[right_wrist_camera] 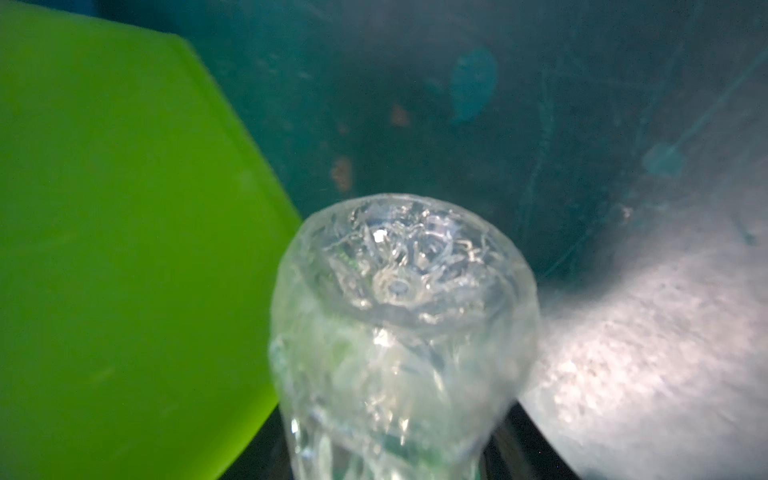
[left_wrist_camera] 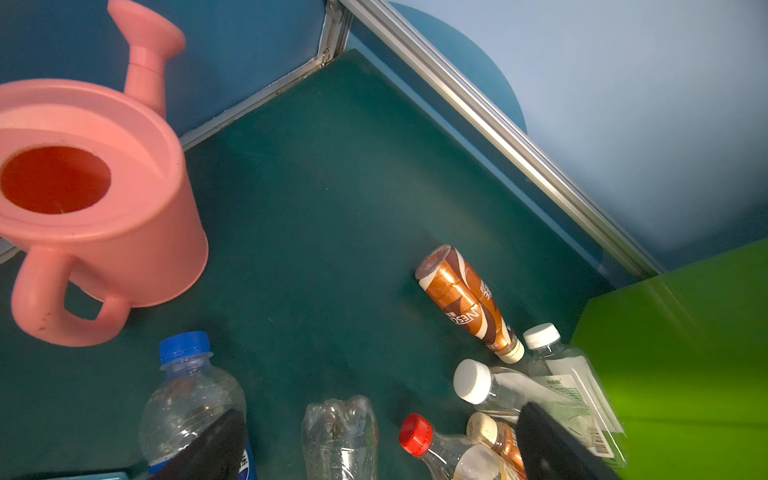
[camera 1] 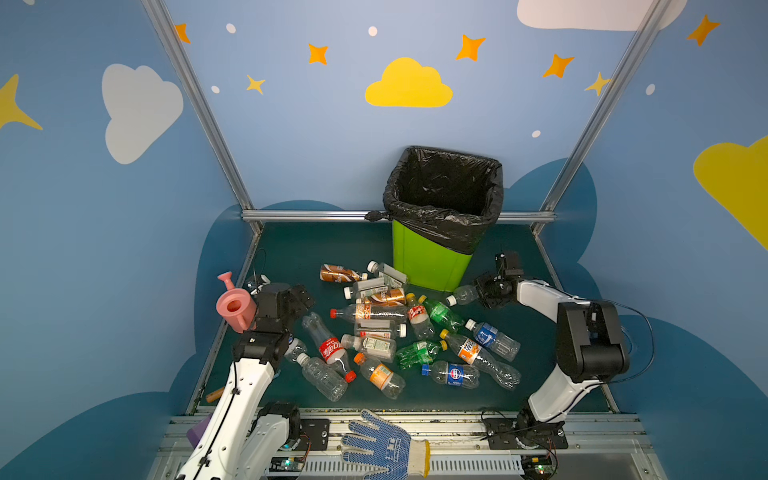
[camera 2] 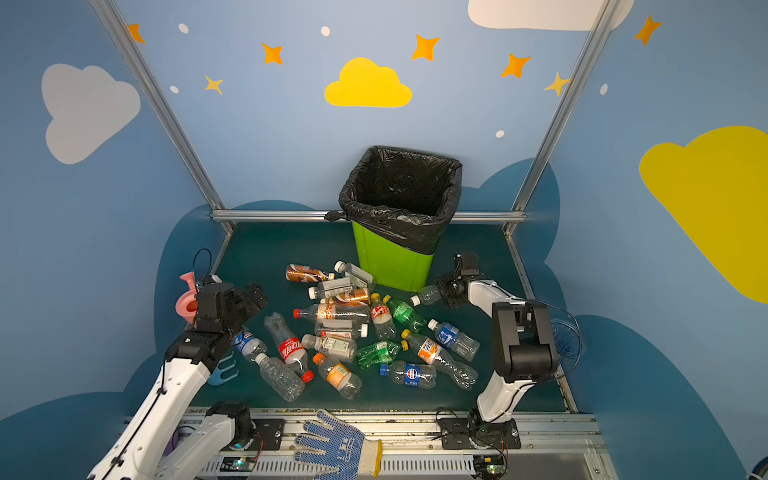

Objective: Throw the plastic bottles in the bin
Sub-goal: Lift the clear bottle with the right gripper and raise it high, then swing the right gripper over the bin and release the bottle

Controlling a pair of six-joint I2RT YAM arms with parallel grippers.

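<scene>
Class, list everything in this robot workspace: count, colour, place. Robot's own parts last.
plastic bottles: about eighteen, clear, green or brown, piled on the mat before the bin
bin: one, bright green, black liner, back of mat
watering can: one, pink, mat's left edge
work glove: one, white with blue dots, front rail
forked tool: one, light blue, beside left arm
mat: one, dark green, covers the table
left gripper: one, black, fingers open, above the pile's left end
right gripper: one, black, fingers shut on a clear white-capped bottle beside the bin
</scene>
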